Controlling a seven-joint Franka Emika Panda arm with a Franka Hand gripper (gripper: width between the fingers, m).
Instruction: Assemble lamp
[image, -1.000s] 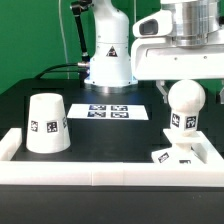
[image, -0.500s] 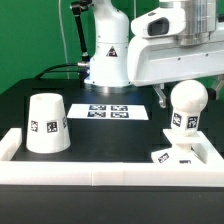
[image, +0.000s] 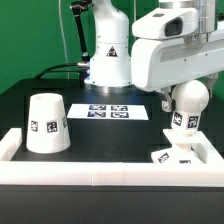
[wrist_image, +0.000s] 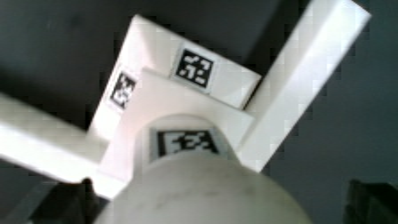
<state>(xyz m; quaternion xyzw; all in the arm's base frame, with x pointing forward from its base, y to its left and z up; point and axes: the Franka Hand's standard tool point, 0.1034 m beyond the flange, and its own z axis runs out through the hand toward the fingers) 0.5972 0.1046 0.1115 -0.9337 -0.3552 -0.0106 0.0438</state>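
Observation:
The round white bulb (image: 190, 100) stands upright with its neck down, on or just behind the flat square base (image: 176, 157), at the exterior view's right in the rail's corner. I cannot tell which. My gripper (image: 187, 103) is lowered over the bulb. Both fingers show beside the globe. In the wrist view the bulb (wrist_image: 205, 190) fills the space between both fingers (wrist_image: 71, 197), with a gap on each side. The base (wrist_image: 187, 62) lies beyond it. The gripper is open. The tapered shade (image: 46, 123) stands mouth down at the exterior view's left.
The marker board (image: 110, 111) lies mid-table in front of the robot's pedestal (image: 108, 60). The white rail (image: 100, 176) frames the front and sides and hems in the base. It also shows in the wrist view (wrist_image: 313, 70).
The hand has shifted slightly at the same height. Its fingers now straddle the bulb's globe. The shade and base have not moved.

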